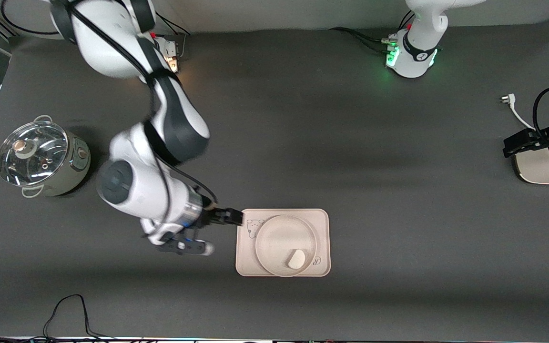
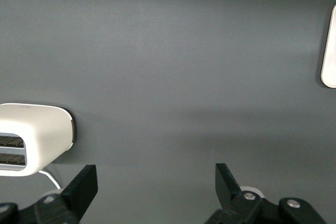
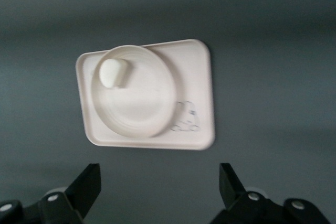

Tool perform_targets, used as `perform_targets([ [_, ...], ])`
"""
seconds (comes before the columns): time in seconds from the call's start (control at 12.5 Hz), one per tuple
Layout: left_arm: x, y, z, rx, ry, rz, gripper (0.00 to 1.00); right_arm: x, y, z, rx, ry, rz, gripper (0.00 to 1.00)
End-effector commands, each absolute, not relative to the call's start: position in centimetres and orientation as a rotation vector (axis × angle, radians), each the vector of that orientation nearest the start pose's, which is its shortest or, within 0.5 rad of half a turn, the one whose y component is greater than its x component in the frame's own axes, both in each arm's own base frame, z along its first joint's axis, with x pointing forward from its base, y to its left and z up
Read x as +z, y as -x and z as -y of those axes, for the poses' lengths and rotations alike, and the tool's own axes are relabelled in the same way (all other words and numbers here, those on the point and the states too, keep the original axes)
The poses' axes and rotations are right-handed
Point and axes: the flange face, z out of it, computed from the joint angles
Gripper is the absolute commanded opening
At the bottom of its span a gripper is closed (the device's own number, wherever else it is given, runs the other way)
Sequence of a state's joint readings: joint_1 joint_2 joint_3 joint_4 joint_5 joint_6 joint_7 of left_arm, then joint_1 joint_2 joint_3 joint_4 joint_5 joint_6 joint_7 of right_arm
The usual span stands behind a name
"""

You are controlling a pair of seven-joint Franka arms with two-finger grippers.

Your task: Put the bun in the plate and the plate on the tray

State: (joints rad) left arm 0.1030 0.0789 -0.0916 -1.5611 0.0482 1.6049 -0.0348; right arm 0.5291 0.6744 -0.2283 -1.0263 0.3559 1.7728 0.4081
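Observation:
The cream-pink tray [image 1: 321,223] [image 3: 200,72] lies in the table's middle, in the half nearer the front camera. The round beige plate [image 1: 274,233] [image 3: 142,106] rests on it. The small off-white bun [image 1: 296,259] [image 3: 113,73] lies in the plate, at the part of it nearest that camera. My right gripper [image 1: 234,217] [image 3: 157,182] hovers open beside the tray's edge toward the right arm's end, nothing between its fingers. My left gripper [image 1: 517,143] [image 2: 156,182] waits open and empty over the left arm's end of the table.
A cream pot with a glass lid [image 1: 41,159] stands at the right arm's end. A white toaster [image 1: 539,169] [image 2: 31,137] sits under the left gripper, with a white plug and cable [image 1: 510,102] beside it. A black cable [image 1: 69,309] loops along the table's front edge.

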Motion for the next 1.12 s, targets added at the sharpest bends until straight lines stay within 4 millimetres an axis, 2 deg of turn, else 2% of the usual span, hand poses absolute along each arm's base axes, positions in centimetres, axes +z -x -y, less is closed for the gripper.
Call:
perform_targets([
  [0.0, 59.2, -58.0, -1.4, 0.052, 3.108, 0.048, 1.00, 55.5, -61.6, -21.8, 0.061, 3.021, -0.139, 1.00],
  [0.16, 59.2, -58.0, -1.3, 0.052, 3.108, 0.045, 1.00, 60.0, -57.9, -15.0, 0.088, 3.092, -0.077, 1.00],
  [0.24, 59.2, -58.0, -1.4, 0.052, 3.108, 0.048, 1.00, 61.0, -56.4, -10.0, 0.112, 3.099, -0.022, 1.00],
  [0.48, 59.2, -57.9, -1.5, 0.061, 3.108, 0.050, 1.00, 60.9, -57.3, -1.5, 0.095, 3.109, -0.068, 1.00],
  [0.64, 59.1, -57.9, -1.6, 0.069, 3.107, 0.053, 1.00, 60.5, -57.7, 0.5, 0.082, 3.113, -0.121, 1.00],
  [0.72, 59.1, -57.9, -1.7, 0.069, 3.107, 0.055, 1.00, 60.1, -58.0, 0.6, 0.084, 3.123, -0.127, 1.00],
  [1.04, 59.1, -57.9, -1.6, 0.069, 3.106, 0.053, 1.00, 60.4, -58.1, 1.3, 0.055, 3.157, -0.116, 1.00],
])
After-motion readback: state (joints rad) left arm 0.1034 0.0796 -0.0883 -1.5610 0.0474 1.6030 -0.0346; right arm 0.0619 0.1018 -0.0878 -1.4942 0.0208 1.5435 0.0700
